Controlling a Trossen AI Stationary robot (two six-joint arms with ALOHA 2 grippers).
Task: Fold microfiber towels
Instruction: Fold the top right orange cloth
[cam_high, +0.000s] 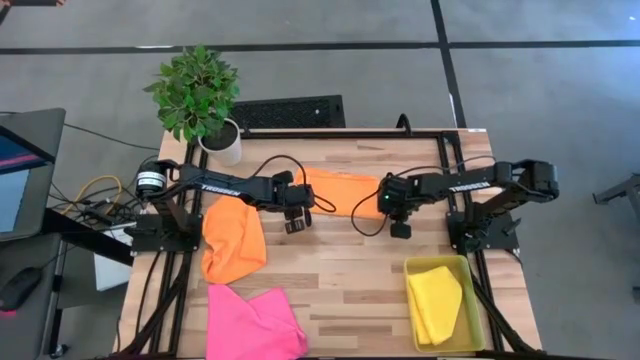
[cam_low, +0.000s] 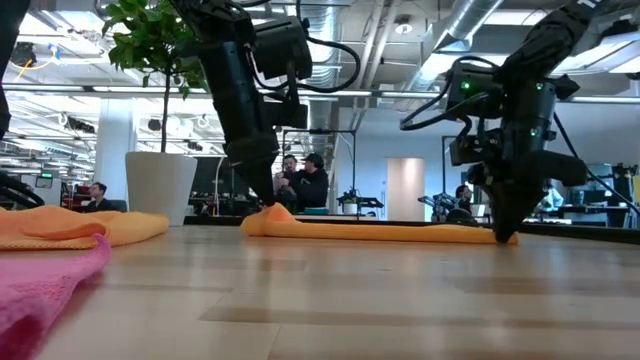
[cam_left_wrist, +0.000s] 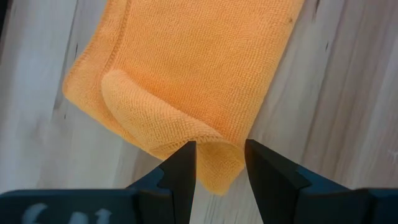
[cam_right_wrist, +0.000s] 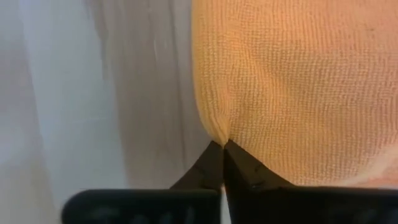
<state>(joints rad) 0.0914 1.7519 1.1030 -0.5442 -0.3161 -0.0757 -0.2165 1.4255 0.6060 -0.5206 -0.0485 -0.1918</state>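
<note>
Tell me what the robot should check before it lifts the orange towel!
1. Right gripper shut on the orange towel corner: ok.
2. Left gripper shut on its corner: not ok; fingers open, cloth between them.
3. Towel flat: not ok; corner curled over by the left gripper.
4. Second orange towel apart from it: ok.
5. Yellow towel in the bin: ok.

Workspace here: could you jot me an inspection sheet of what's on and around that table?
Surface: wooden table.
Job's things: flat orange towel between the arms; crumpled orange towel; pink towel; yellow towel in the yellow bin.
Clutter: nothing seen.
Grippers: left gripper open astride the flat towel's corner; right gripper shut on its edge.
Cables: black cable along the left arm; yellow cable beside the table.
Surroundings: potted plant, people behind.
</note>
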